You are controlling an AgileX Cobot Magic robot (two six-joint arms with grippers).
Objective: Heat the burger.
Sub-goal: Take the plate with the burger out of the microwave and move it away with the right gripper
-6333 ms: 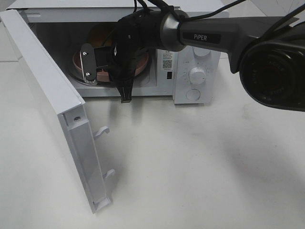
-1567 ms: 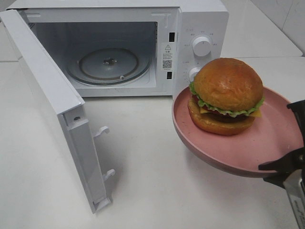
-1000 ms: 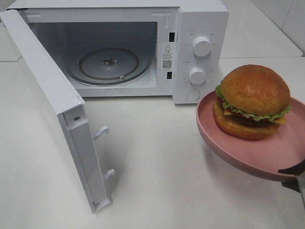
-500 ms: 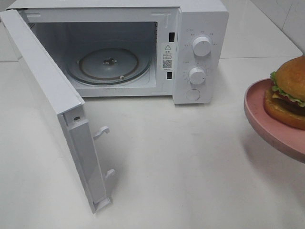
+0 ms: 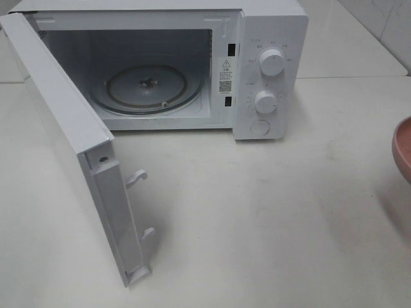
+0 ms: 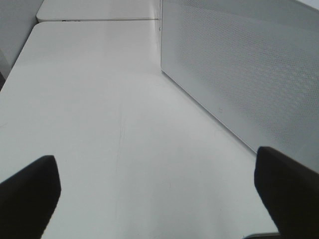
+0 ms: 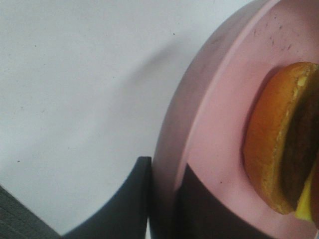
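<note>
On the far right of the surface (image 5: 270,212), the right end effector (image 7: 164,199) pinches the pink plate (image 7: 209,129) holding the burger (image 7: 279,139). Next job, I think: set it down on the surface. The left end effector (image 6: 159,189) is wide open, holding nothing.

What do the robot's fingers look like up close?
The left gripper has two dark, nearly black fingers with blunt, rounded tips and a matte surface. The right gripper also has black fingers; they look flat and smooth, with straight edges. No cables, labels or markings show on either one, and the arms themselves are out of view.
</note>
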